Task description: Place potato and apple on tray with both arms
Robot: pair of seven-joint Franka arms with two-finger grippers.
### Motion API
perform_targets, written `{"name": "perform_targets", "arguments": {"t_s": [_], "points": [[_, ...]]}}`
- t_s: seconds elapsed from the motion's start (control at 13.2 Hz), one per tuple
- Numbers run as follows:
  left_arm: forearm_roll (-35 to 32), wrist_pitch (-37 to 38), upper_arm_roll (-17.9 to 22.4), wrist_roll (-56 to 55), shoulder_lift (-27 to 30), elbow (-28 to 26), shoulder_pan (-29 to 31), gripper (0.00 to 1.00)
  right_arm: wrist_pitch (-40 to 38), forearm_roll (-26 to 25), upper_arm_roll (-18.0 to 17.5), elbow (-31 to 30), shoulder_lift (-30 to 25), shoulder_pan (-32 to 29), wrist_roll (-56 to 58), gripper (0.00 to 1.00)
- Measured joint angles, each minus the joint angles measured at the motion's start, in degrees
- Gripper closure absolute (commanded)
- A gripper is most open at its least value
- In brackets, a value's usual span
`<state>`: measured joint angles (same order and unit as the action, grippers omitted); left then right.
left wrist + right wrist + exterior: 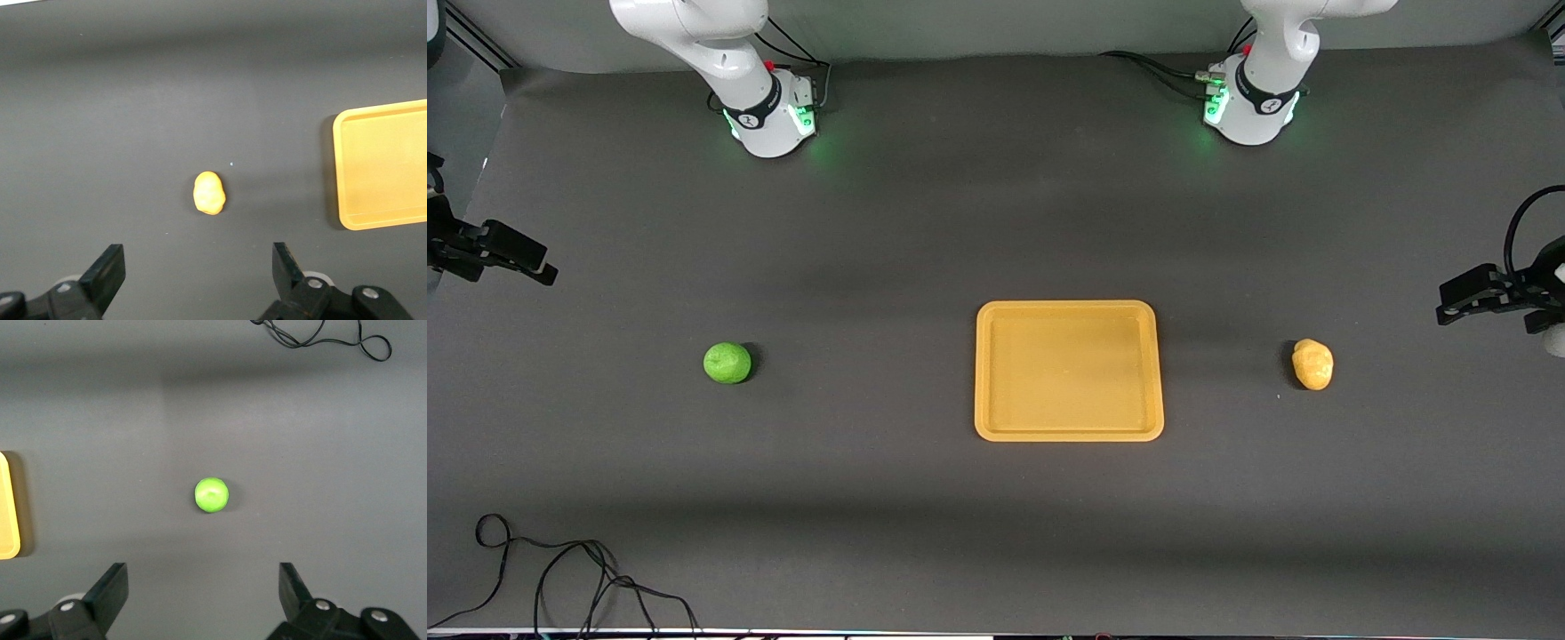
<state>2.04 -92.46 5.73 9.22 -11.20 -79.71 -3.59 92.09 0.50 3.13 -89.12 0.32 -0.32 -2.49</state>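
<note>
Right gripper (538,267) wide open, empty, high at the table's right-arm end. Apple (727,363) at tray's (1069,308) 9 o'clock, potato (1312,364) at 3 o'clock. Left gripper (1449,311) likewise: one fruit per arm.

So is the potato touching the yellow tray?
Apart. The front view shows bare table between the potato and the tray.
</note>
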Motion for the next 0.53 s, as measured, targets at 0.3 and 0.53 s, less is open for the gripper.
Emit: {"name": "perform_targets", "arguments": {"t_s": [0.3, 0.53], "points": [[0.3, 0.2, 0.1, 0.0, 0.2, 0.0, 0.0, 0.01, -0.2, 0.0, 0.0, 0.0, -0.2, 0.0, 0.0, 0.0], [0.3, 0.3, 0.1, 0.0, 0.3, 0.0, 0.0, 0.01, -0.4, 0.0, 0.0, 0.0, -0.2, 0.0, 0.0, 0.0]]}}
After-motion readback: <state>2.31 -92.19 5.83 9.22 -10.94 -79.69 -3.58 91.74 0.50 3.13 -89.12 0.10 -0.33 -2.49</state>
